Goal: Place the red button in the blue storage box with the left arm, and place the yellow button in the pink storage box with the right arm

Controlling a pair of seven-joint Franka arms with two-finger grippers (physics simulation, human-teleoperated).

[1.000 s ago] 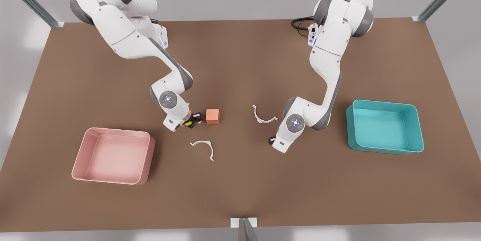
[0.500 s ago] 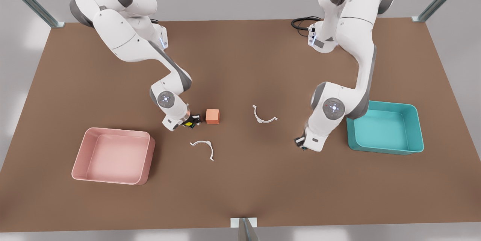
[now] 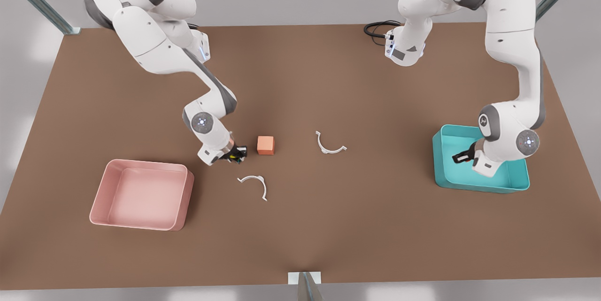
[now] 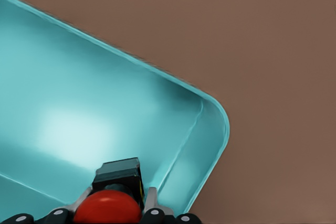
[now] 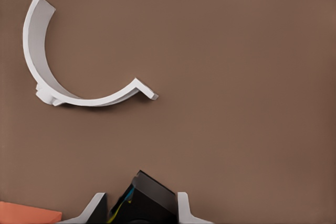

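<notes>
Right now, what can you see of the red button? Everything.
The red button has a glossy red domed cap over a dark boxy base with a yellow-green edge, plastic by the look of it. The left gripper holds it, a finger pressed against each side. It hangs over the inside of the blue storage box near a rounded corner, cap toward the wrist camera. Whether it touches the box floor cannot be told. In the front view the gripper hides it.
</notes>
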